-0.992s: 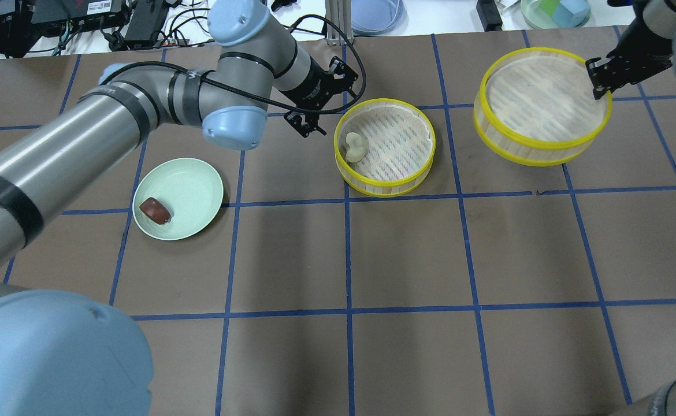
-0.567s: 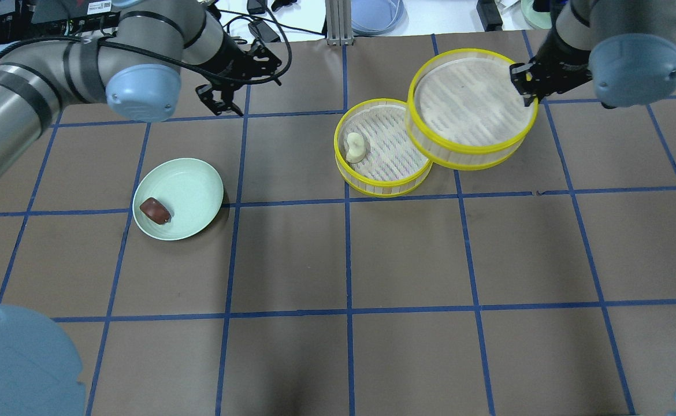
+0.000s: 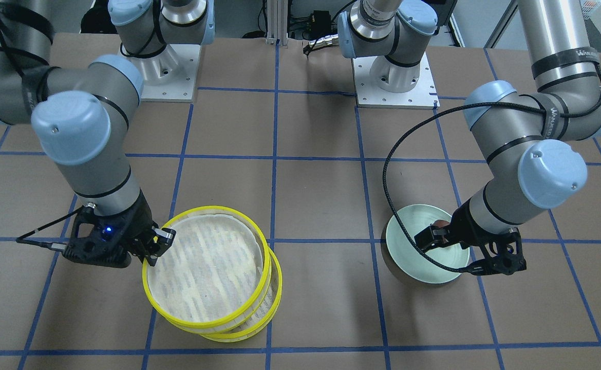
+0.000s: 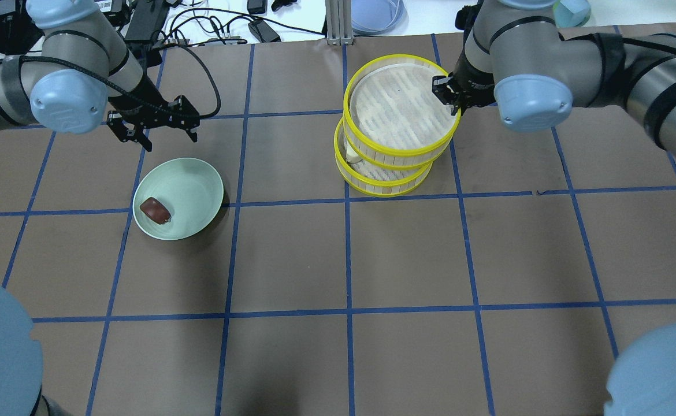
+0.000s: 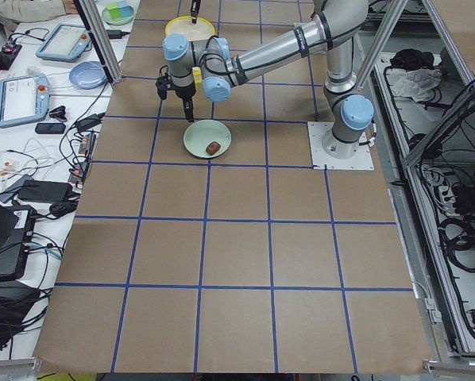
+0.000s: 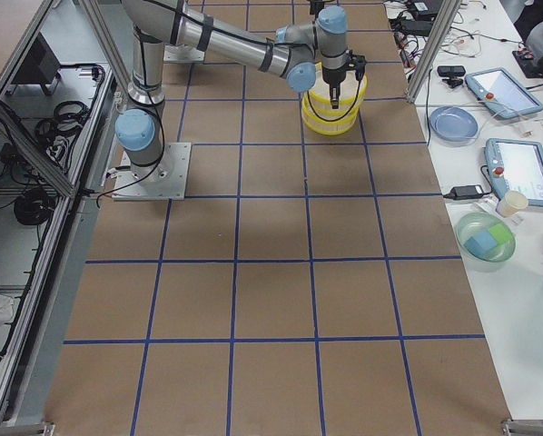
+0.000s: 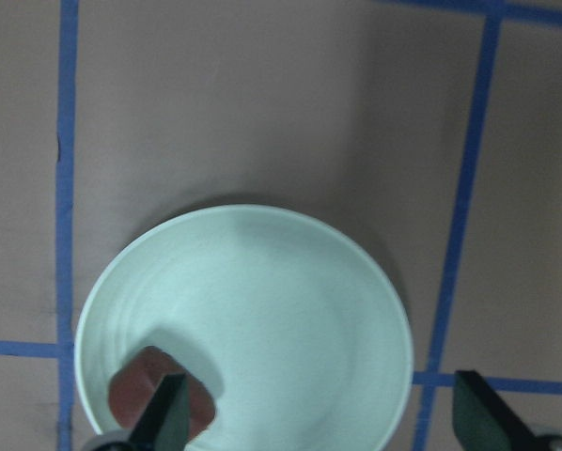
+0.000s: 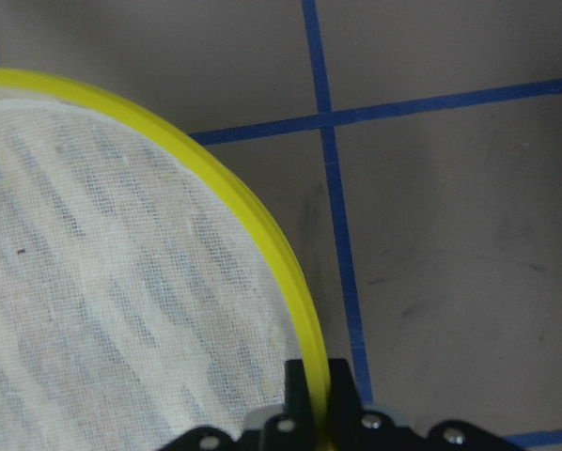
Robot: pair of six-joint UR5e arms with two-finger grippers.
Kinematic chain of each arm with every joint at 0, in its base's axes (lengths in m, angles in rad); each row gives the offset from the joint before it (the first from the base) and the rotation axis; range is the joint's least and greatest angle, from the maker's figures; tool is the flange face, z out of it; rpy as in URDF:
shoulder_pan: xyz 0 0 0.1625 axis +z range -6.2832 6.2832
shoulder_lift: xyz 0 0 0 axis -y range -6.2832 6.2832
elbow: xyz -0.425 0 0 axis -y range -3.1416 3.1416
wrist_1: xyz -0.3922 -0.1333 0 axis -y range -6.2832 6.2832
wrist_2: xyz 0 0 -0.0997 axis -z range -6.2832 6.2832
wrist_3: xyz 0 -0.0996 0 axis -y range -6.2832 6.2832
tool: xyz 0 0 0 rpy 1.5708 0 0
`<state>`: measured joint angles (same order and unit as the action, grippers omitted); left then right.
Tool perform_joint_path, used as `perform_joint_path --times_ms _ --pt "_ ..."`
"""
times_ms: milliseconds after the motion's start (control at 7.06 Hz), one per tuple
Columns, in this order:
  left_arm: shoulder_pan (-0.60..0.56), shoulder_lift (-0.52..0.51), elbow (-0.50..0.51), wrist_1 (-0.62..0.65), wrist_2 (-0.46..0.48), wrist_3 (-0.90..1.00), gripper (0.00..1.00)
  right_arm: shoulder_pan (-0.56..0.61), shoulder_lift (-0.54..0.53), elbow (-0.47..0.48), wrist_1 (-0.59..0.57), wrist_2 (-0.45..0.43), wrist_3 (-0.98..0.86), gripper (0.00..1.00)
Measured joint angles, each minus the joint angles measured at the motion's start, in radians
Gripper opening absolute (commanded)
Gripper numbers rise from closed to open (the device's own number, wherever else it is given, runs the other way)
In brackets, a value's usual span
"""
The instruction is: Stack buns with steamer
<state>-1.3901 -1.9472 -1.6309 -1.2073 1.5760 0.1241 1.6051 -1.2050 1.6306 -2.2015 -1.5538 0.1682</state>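
My right gripper (image 4: pixel 446 95) is shut on the rim of a yellow-rimmed steamer tray (image 4: pixel 401 110). It holds that tray over a second steamer tray (image 4: pixel 381 184), shifted a little to the far right. I cannot tell whether the trays touch. The cream-white bun (image 4: pixel 351 153) lies in the lower tray, and only a sliver shows. The dark brown bun (image 4: pixel 155 210) lies on the pale green plate (image 4: pixel 190 185). My left gripper (image 4: pixel 156 136) is open and empty above the plate's far edge. In the left wrist view the bun (image 7: pixel 135 395) sits by one fingertip (image 7: pixel 168 413).
The brown table cover carries a blue tape grid. Cables, a blue dish (image 4: pixel 375 14) and electronics lie on the white bench beyond the far edge. The arm bases (image 3: pixel 393 77) stand at the robot's side.
My right gripper has carried the steamer tray left, from the far right to over the tray with the cream bun. My left gripper has moved left, from beside that tray to above the plate.
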Motion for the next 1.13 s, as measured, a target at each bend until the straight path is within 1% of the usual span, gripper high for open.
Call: perform_joint_path --times_ms 142,425,709,850,992,1134 --pt "0.007 -0.01 -0.042 -0.003 0.067 0.115 0.97 0.025 0.028 0.001 -0.017 -0.001 0.027 0.0" --pt "0.013 -0.024 -0.102 0.003 0.115 0.247 0.95 0.061 0.044 0.002 -0.025 -0.001 0.065 0.0" --pt "0.014 -0.039 -0.12 0.009 0.178 0.372 0.94 0.062 0.046 0.001 -0.03 -0.011 0.037 0.0" --pt "0.015 -0.05 -0.122 0.02 0.196 0.42 0.74 0.057 0.047 0.0 -0.032 -0.015 0.017 0.0" --pt "0.015 -0.065 -0.122 0.037 0.202 0.449 0.42 0.049 0.048 0.0 -0.03 -0.018 0.005 0.0" --pt "0.016 -0.079 -0.121 0.049 0.207 0.473 0.0 0.039 0.049 0.001 -0.027 -0.019 0.0 0.0"
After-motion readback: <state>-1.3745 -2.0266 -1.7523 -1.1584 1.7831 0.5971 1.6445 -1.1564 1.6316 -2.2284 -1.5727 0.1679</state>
